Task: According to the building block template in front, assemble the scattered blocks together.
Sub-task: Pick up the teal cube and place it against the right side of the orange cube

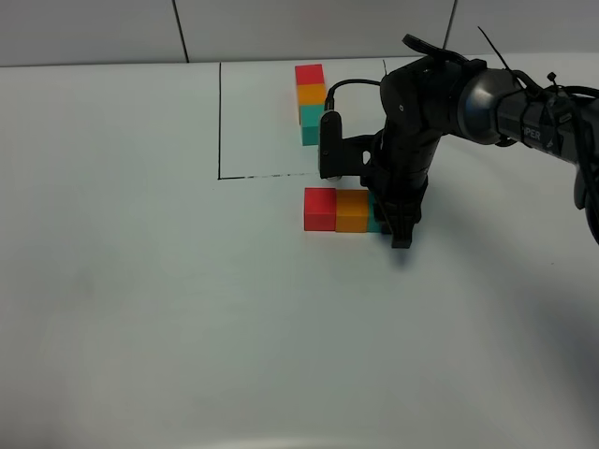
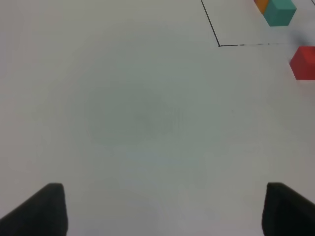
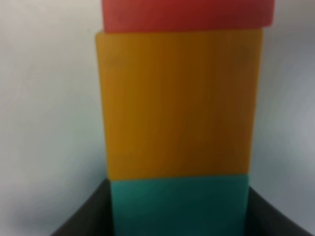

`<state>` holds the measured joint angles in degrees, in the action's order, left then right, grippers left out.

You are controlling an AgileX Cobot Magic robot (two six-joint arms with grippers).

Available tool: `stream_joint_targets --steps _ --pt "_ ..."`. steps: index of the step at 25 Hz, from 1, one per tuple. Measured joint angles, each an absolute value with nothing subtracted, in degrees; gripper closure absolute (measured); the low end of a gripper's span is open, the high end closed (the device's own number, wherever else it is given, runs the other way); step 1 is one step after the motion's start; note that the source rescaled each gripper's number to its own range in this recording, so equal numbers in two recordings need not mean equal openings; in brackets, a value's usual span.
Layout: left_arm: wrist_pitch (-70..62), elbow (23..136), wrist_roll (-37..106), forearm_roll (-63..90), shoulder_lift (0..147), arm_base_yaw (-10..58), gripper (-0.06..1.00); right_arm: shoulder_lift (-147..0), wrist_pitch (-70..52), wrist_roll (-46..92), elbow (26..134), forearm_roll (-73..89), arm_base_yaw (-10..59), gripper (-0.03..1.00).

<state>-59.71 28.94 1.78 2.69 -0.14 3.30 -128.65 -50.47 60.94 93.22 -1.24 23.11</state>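
The building block template is a red (image 1: 309,73), orange (image 1: 311,94) and teal (image 1: 310,122) line of cubes inside a thin black outline (image 1: 220,122) at the back. The scattered red cube (image 1: 319,208), orange cube (image 1: 352,210) and teal cube (image 1: 375,222) lie touching in a row just in front of the outline. My right gripper (image 1: 390,224) stands over the teal cube and hides most of it. In the right wrist view its fingers (image 3: 93,216) close on the teal cube (image 3: 177,196), with the orange cube (image 3: 177,103) and red cube (image 3: 187,14) beyond. My left gripper (image 2: 162,211) is open and empty over bare table.
The white table (image 1: 140,299) runs to a wall at the back. The left wrist view shows the outline's corner (image 2: 219,45), the template's teal cube (image 2: 280,12) and the scattered red cube (image 2: 305,63) at its edge. The right arm (image 1: 487,98) reaches in from the right.
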Motion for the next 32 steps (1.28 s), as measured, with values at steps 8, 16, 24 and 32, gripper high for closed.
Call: stream_joint_targets --steps 8,16,24,32 --pt "-59.71 28.94 1.78 2.69 -0.14 3.3 0.21 -128.65 -50.52 62.96 93.22 -1.38 23.13 0.96" --pt "-59.71 28.94 1.78 2.69 -0.14 3.3 0.21 -128.69 -50.52 65.03 93.22 -1.38 23.18 0.96" --pt "-59.71 28.94 1.78 2.69 -0.14 3.3 0.21 -128.69 -50.64 65.23 93.28 -1.33 23.18 0.96" --pt "-59.71 28.94 1.78 2.69 -0.14 3.3 0.21 -128.86 -50.72 64.07 93.1 -1.32 23.18 0.67"
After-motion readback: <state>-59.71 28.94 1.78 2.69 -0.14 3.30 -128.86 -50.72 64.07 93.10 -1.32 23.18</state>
